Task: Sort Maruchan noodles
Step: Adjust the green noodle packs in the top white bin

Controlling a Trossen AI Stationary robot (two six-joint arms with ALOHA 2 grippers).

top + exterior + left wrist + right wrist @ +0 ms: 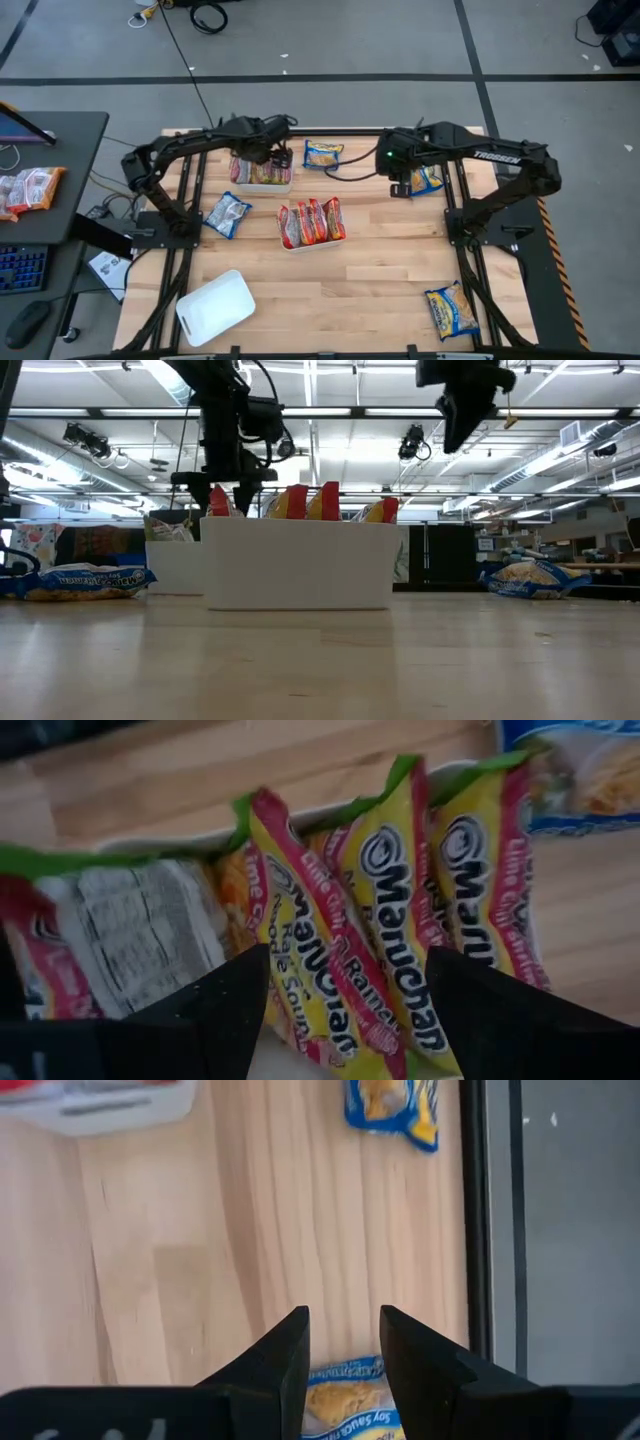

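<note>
- Step in hand, as I judge it: the left hand (268,155) is at the far tray (262,186), poised over the yellow-and-pink Maruchan packets (390,920) that stand on edge in it. Either it has just let one go or it is about to take one; I cannot tell which.
- The left hand's fingers (225,1010) stand wide apart. Two upright packets show between them in the left wrist view, but nothing looks pinched.
- The right hand (403,180) hovers above a blue-and-yellow packet (345,1400) lying flat near the bench's (380,290) right edge. Its fingers are partly spread and hold nothing; the packet lies just beyond the fingertips, in line with the gap.
- Next move, by my reading: the right hand must drop straight down, straddle the packet's short edge and close on the crinkly wrapper, which may slide on the wood.
- Red-orange packets (311,220) already fill the middle tray (310,243).
- Still loose on the bench: a blue packet (324,154) just beside the far tray, another blue one (455,310) at the near right corner, and a silvery-blue one (228,213) left of the middle tray.
- An empty white tray (215,307) lies tilted at the near left.
</note>
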